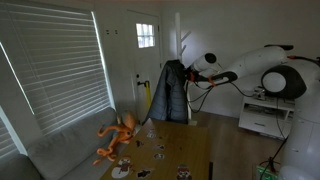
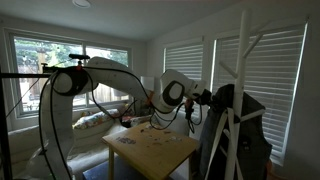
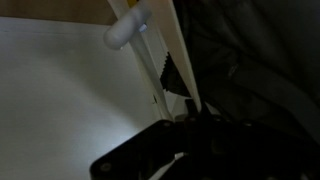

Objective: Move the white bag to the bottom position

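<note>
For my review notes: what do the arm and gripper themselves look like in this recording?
The arm is white, built of rounded links with dark joint bands. The gripper is black. Dark cables hang beneath the wrist. No markings are legible.

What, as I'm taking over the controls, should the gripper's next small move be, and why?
Probably open to release the garment's fabric onto the white peg: the gripper sits beside the dark garment on the rack, with something thin most likely held.

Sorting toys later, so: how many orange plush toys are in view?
1: an orange plush toy on the grey couch, below the window blinds. Others may be hidden.
</note>
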